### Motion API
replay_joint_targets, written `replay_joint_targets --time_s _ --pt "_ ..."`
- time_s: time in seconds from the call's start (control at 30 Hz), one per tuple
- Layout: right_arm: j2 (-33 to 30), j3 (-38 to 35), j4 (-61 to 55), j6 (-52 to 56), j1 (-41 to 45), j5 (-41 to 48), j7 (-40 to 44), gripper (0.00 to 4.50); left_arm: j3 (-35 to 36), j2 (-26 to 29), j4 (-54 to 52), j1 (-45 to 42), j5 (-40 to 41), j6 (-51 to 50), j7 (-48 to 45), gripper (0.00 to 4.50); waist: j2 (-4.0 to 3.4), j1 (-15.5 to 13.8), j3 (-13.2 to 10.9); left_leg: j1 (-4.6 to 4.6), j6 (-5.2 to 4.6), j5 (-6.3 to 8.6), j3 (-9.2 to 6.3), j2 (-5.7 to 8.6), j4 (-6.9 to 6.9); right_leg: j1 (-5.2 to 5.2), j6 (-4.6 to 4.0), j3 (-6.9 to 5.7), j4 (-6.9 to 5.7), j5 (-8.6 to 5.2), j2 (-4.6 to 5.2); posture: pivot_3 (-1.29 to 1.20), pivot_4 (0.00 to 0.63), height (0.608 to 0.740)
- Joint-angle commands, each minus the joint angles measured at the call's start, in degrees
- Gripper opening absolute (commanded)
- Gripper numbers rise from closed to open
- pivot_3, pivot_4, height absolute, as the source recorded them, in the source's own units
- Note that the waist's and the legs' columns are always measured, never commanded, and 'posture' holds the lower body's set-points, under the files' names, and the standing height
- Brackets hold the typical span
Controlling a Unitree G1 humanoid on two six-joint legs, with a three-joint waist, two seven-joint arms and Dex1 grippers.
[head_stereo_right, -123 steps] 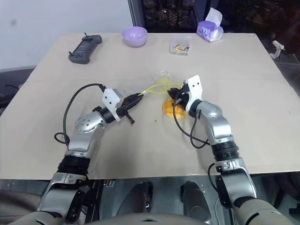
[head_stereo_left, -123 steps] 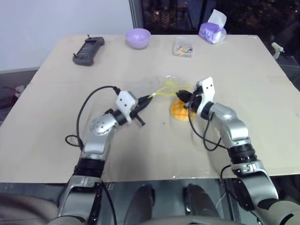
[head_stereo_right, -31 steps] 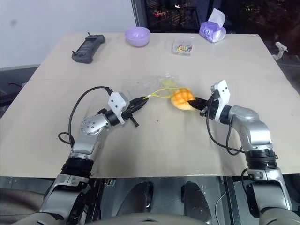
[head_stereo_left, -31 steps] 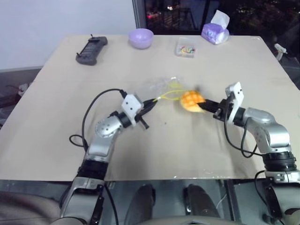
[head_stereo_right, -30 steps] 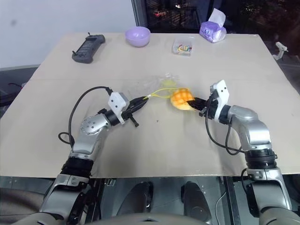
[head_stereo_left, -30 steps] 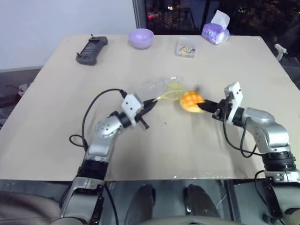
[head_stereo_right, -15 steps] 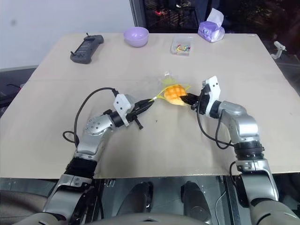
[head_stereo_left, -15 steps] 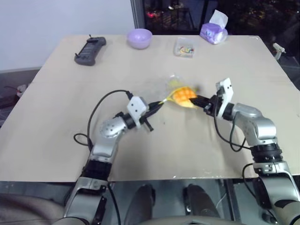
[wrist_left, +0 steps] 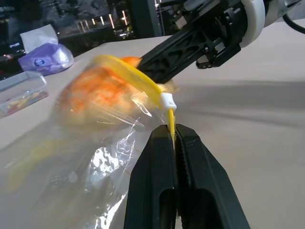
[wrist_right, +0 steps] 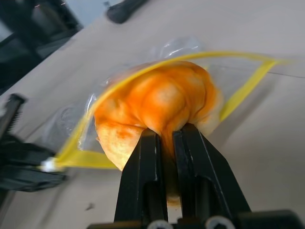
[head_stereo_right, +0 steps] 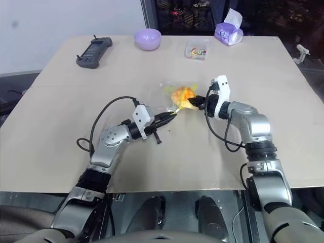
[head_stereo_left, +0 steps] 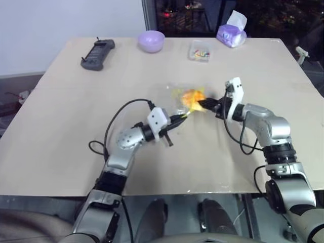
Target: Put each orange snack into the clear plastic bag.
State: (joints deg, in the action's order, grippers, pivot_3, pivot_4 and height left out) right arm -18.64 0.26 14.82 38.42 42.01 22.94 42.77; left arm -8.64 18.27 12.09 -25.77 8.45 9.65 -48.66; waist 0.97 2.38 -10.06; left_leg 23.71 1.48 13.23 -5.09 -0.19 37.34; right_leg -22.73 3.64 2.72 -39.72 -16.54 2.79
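Left claw (wrist_left: 172, 138) clamped on the clear plastic bag's (wrist_left: 90, 157) yellow seal strip (wrist_left: 143, 78), right claw (wrist_right: 164, 138) pinching the orange snack (wrist_right: 157, 102) at the mouth: the floppy rim may snag and push the snack out.

Silver-grey metal arms with black joint bands and looping black cables; each hand (head_stereo_left: 181, 117) has black fingers (white wrist block behind).

Place: you're looking at a lab or office test room | Signs: bare beige work table (head_stereo_left: 61, 101), black handheld controller (head_stereo_left: 97, 53), plain white wall (head_stereo_left: 61, 20) | Also: dark window (head_stereo_left: 202, 12) showing night lights, tissue pack (head_stereo_left: 231, 34).
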Motion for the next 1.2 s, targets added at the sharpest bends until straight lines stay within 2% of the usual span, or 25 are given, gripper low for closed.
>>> replay_joint_targets --time_s 0.03,0.17,0.23,0.37,0.5,0.63,0.77,0.93,1.2 --pt "0.64 -1.28 3.0 -0.6 2.43 -1.82 -4.25 0.04 -0.04 -0.27 -0.7 -1.08 0.17 1.58 -0.22 0.0 0.0 0.0 0.0 0.0 0.0 0.0 0.0 0.0 0.0 0.0 0.0 0.0 -0.01 0.0 0.0 0.0 0.15 0.74" --pt "1.84 -1.25 1.63 -1.15 2.22 -0.63 -3.0 0.04 -0.29 -0.41 -0.54 -1.21 0.32 1.62 -0.34 0.0 -0.02 0.02 -0.01 0.02 0.0 0.0 0.01 0.0 0.0 -0.04 0.0 0.01 -0.02 0.0 0.0 0.0 0.15 0.74" --pt "2.04 -1.59 6.21 -3.16 3.52 -3.49 -6.53 0.04 -0.34 -0.51 -0.35 -1.33 0.33 1.68 -0.38 0.0 -0.02 0.19 -0.01 0.01 0.0 0.0 0.02 -0.01 0.0 -0.04 0.0 0.03 -0.02 0.0 -0.01 0.0 0.15 0.74" --pt "2.05 -0.08 -1.52 -1.39 0.89 1.25 1.84 0.04 -0.38 -0.69 -0.21 -1.45 0.32 1.79 -0.35 0.0 -0.02 0.07 -0.02 0.02 0.0 0.0 0.02 0.0 -0.01 -0.05 0.0 0.03 -0.02 0.0 -0.01 0.0 0.15 0.74" --pt "3.4 -1.23 2.42 -2.15 2.17 -1.06 -2.9 0.04 -0.45 -0.77 0.04 -1.52 0.19 1.9 -0.27 0.0 -0.02 0.09 -0.01 0.01 0.0 0.0 0.04 0.0 -0.01 -0.04 0.0 0.05 -0.02 0.0 -0.01 0.0 0.15 0.74" --pt "4.42 -2.13 0.59 -0.81 1.68 0.96 -2.78 1.54 -0.46 -0.82 0.04 -1.51 0.19 1.9 -0.18 0.0 -0.03 0.11 -0.01 0.0 0.0 0.0 0.02 0.0 -0.01 -0.05 0.0 0.03 -0.04 0.0 -0.01 0.0 0.15 0.74" --pt "5.05 -2.44 -1.87 1.51 0.39 2.5 -2.96 3.47 -0.37 -0.93 0.09 -1.41 0.25 1.81 0.04 0.0 -0.03 0.09 -0.01 0.01 0.0 0.0 0.02 0.0 -0.01 -0.05 0.0 0.04 -0.03 0.0 -0.01 0.0 0.15 0.74" --pt "3.18 -2.63 -4.15 1.85 -2.38 2.9 -2.19 3.47 0.93 -1.4 -0.22 -1.57 1.24 0.51 1.45 0.0 -0.02 0.06 -0.01 0.01 0.0 0.0 0.02 0.0 -0.01 -0.04 0.0 0.03 -0.04 0.0 -0.01 0.0 0.15 0.74" --pt "-8.02 -3.14 -7.07 -5.88 -11.84 1.68 7.34 3.47 3.03 -1.57 -0.48 -1.89 1.78 -1.12 3.73 0.0 -0.02 -0.06 -0.01 0.02 -0.01 0.0 0.0 0.01 0.0 -0.01 0.0 -0.01 0.04 0.0 0.01 0.0 0.15 0.74"
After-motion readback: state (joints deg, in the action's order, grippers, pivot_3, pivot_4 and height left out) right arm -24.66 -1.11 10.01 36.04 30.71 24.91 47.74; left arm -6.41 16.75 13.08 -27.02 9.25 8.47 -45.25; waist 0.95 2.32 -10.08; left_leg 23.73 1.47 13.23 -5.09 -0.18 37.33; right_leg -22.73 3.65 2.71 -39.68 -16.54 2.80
